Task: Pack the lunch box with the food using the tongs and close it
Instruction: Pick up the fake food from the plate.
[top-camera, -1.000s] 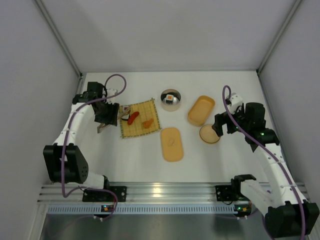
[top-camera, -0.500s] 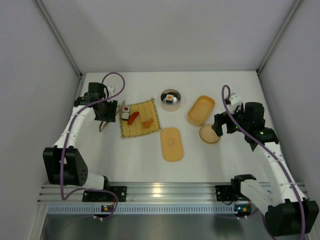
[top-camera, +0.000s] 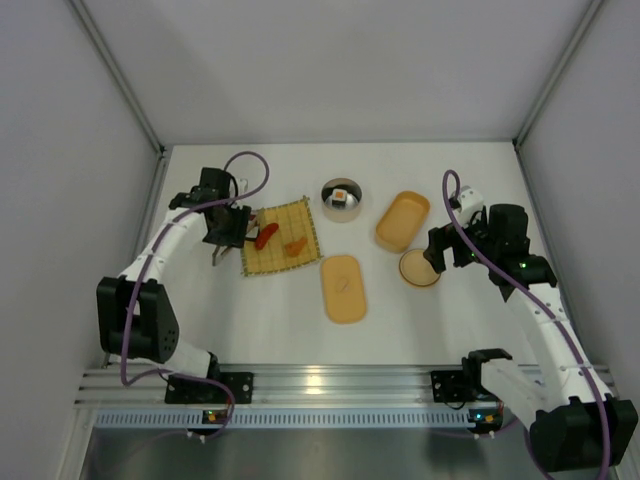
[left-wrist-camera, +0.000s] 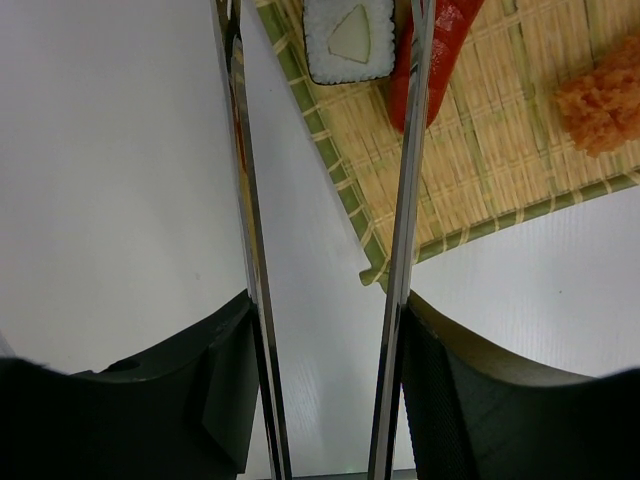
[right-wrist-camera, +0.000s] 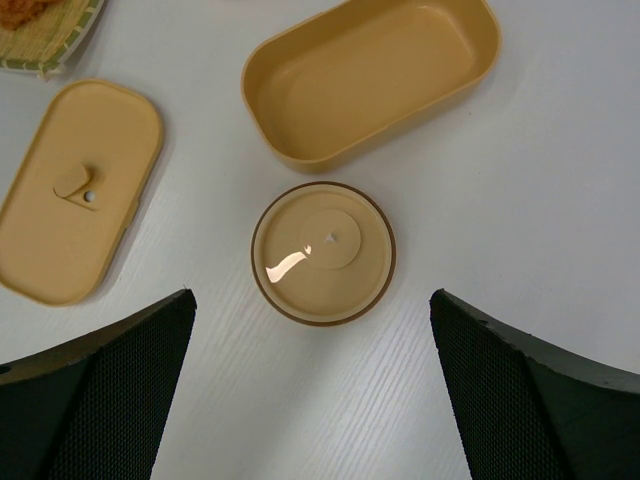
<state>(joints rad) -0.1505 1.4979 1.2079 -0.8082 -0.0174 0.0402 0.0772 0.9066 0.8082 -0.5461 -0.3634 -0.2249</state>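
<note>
Overhead table (top-camera: 260, 320) overview; close downward wrist views, right sharing lunch box (top-camera: 402, 220)

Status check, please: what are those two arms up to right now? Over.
Left tool shut on tongs, arms straddling the roll at mat edge. Right tool open above round lid. Lunch box empty, flat lid off. Nothing blocking the box.

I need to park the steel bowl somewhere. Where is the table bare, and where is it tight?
Bare: the near strip of table between the oblong lid and the arm bases, and the far strip behind the lunch box. Crowded: the middle band from the mat, where the left pincer holds the tongs, to the round lid.
</note>
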